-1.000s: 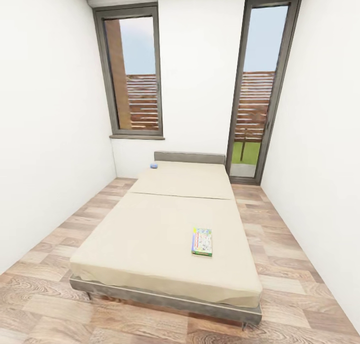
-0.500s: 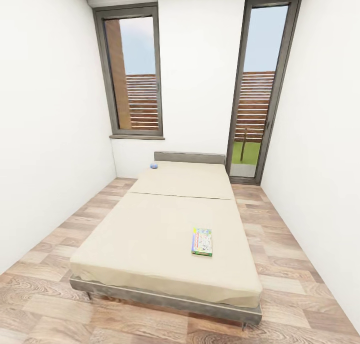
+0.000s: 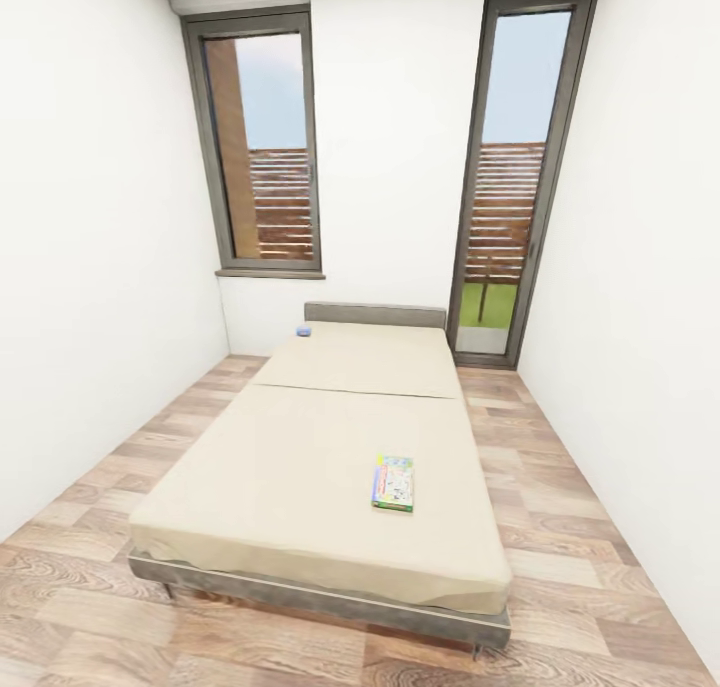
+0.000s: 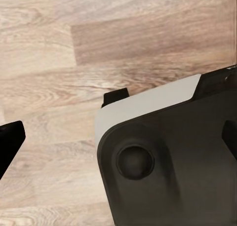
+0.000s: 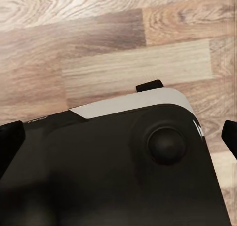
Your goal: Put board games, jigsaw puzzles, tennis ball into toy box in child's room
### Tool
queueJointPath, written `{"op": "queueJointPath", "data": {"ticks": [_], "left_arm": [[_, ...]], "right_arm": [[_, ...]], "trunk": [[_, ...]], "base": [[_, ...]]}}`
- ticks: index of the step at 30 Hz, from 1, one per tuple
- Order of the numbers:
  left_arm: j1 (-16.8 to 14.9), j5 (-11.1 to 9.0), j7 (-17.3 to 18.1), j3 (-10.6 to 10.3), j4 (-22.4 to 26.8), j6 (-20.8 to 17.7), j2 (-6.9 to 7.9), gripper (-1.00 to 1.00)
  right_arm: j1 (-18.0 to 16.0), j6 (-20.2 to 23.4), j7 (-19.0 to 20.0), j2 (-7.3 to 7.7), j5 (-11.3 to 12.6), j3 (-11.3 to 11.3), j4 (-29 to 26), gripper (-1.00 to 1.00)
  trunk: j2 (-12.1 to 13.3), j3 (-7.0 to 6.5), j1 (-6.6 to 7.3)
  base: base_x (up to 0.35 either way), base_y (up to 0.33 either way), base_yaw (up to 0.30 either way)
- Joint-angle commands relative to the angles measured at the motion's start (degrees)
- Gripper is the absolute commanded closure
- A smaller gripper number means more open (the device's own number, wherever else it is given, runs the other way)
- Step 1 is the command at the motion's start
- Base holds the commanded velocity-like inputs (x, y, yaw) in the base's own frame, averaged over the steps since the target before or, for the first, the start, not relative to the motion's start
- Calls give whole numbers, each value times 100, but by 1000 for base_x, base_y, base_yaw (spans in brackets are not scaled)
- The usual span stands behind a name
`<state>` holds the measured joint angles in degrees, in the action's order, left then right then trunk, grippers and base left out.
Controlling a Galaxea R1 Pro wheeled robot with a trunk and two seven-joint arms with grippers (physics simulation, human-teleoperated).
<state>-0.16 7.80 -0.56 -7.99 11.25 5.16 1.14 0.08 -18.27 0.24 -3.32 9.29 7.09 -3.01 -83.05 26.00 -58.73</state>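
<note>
Head view: bed (image 3: 300, 467) low on the wood floor (image 3: 600, 527), beige mattress, grey headboard (image 3: 375, 315) at 12 o'clock against the white wall. Green game (image 3: 394, 483) flat on the mattress at about 5 o'clock from its middle, near the foot end and toward the right edge. Small blue game (image 3: 303, 332) at 11 o'clock, on the far left corner just beside the headboard, well apart from the green one. Window (image 3: 262, 147) above at 11 o'clock, glass door (image 3: 505, 177) at 1 o'clock.

Left wrist view: looking down on wood planks and the dark robot base (image 4: 173, 162) with its white rim. Left gripper (image 4: 118, 134) seen as dark fingertips (image 4: 10, 142) at both picture edges, jaws spread wide, holding nothing.

Right wrist view: same dark base (image 5: 108, 171) over planks. Right gripper (image 5: 118, 137) with fingertips (image 5: 10, 142) at either edge, jaws likewise wide apart and empty.
</note>
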Motion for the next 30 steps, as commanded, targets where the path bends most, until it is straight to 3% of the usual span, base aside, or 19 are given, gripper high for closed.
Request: {"op": "queueJointPath", "data": {"ticks": [1, 12, 30], "left_arm": [[-2, 61, -6, -5, -3, 28, 0, -100], [-2, 52, -6, -15, -49, 455, -8, -100], [-2, 55, -14, -18, -52, 503, -6, -100]], "right_arm": [[1, -10, 3, -3, 6, 35, -6, -100], [8, -39, 0, 5, -15, 28, -6, -100], [10, -130, -49, 7, -8, 24, 2, -100]], "trunk": [[-3, 5, 0], [-3, 5, 0], [-3, 5, 0]], "base": [[0, -241, 0], [18, -105, 0], [102, -247, 0]]}}
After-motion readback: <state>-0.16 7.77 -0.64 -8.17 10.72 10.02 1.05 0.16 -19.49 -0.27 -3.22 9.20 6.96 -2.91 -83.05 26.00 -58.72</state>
